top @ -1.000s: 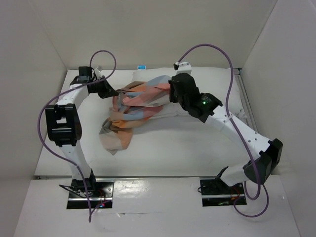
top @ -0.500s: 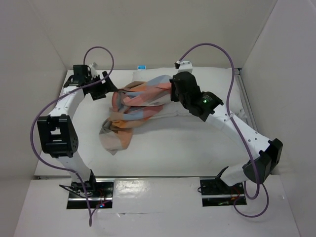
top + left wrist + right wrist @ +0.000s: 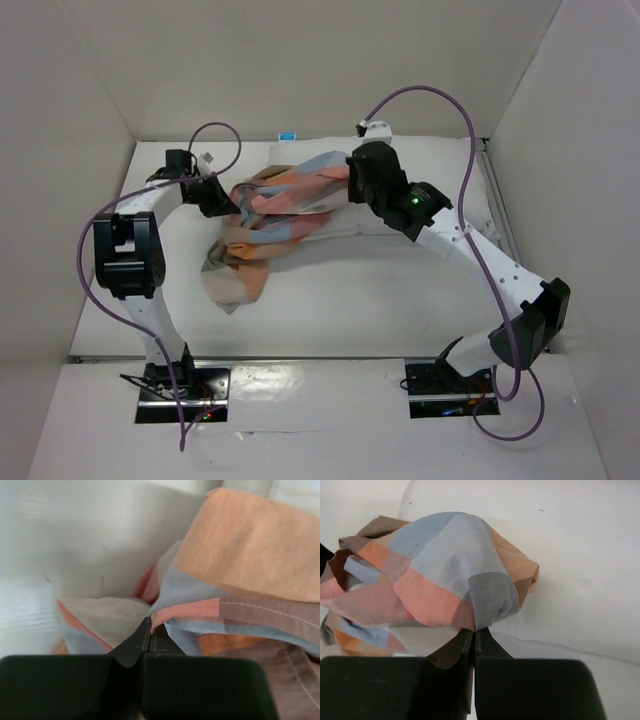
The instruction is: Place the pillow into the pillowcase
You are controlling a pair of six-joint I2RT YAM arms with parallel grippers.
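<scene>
The checked pillowcase (image 3: 268, 218) lies bunched in the middle of the table, stretched between both grippers. Behind it to the right the white pillow (image 3: 440, 172) lies along the back wall. My left gripper (image 3: 228, 206) is at the pillowcase's left end. Its jaws are shut on a pink hem edge of the pillowcase (image 3: 235, 560), pinched at the tips of the left gripper (image 3: 150, 626). My right gripper (image 3: 350, 188) is at the cloth's right end. In the right wrist view the right gripper (image 3: 475, 631) is shut on a fold of the pillowcase (image 3: 445, 575), with the pillow (image 3: 570, 555) just behind.
White walls close in the table (image 3: 380, 300) on the left, back and right. A small blue tag (image 3: 288, 135) sits at the back wall. Purple cables loop above both arms.
The left gripper drew back to the left and opened, then returned to the pillowcase's left edge and shut on it. The right arm barely moved.
</scene>
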